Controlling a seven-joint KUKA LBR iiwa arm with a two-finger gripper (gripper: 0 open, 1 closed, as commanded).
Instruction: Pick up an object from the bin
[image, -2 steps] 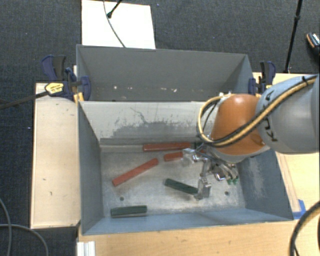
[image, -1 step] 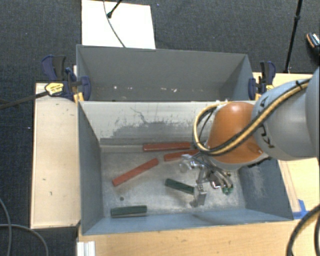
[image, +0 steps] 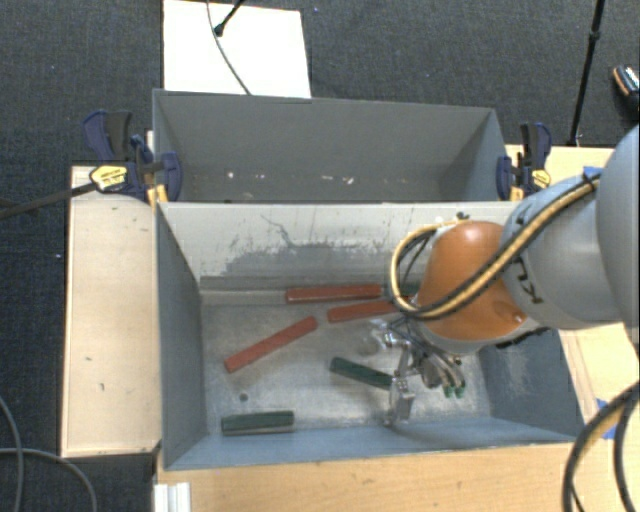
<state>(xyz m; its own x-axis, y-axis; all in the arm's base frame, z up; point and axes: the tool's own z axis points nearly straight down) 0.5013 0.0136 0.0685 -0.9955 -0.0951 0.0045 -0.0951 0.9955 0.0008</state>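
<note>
At the near left of the bin (image: 182, 340) a short dark green bar (image: 258, 423) lies flat, parallel to the front wall; up and right of it a long red-brown stick (image: 270, 344) lies aslant; along the back wall lies a second red-brown stick (image: 333, 293), with a shorter one (image: 355, 311) just beside its right end; next comes a dark green stick (image: 362, 373), its long axis running from upper left down to lower right, its right end just beside the claw (image: 402, 403); so the nearest thing lies immediately left of the claw, and a grasp would probably need to close across its narrow width; whether the claw is open or shut I cannot tell, and nothing is seen in it; the arm (image: 580, 250) reaches in from the right, its orange cover (image: 470, 280) bent low over the floor's right half, wrist pointing down.
</note>
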